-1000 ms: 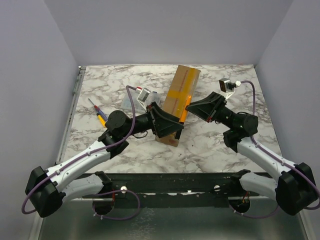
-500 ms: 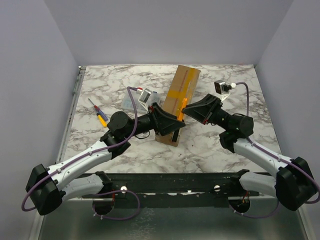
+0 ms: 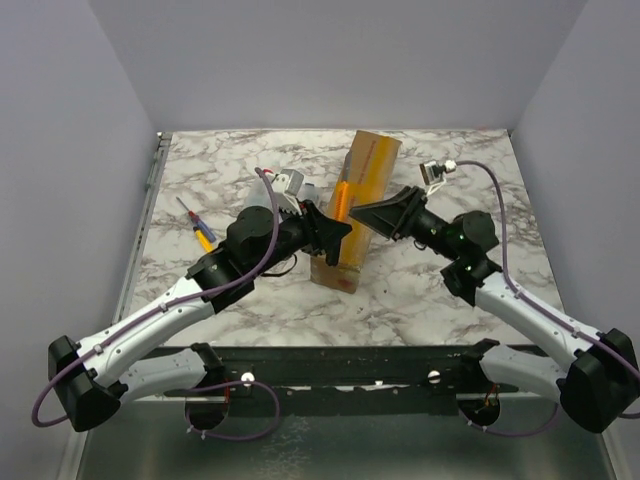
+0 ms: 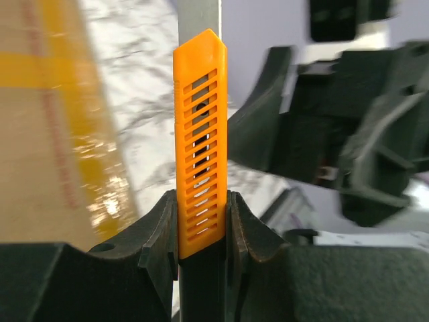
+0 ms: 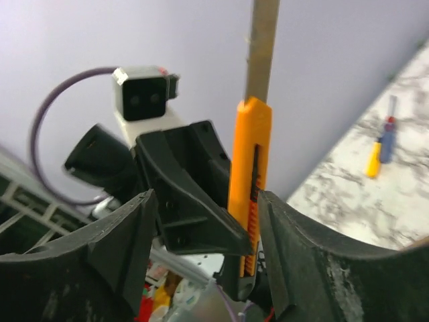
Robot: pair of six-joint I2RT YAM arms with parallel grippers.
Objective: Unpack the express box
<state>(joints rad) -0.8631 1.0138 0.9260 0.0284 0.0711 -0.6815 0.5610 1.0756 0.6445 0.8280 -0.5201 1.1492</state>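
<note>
Knife point(image 4: 200, 154): clamped in our left gripper point(image 4: 201, 204), blade out. Right gripper point(image 5: 204, 201): spread wide, empty, flanking it. We fear handover slip, blade striking box point(image 3: 370, 160).

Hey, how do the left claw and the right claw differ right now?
The left claw is shut on the orange cutter, blade out; the right claw is open and holds nothing. The left claw points in from the left of the box, the right claw from its right. In the top view both meet over the box's near half.
</note>
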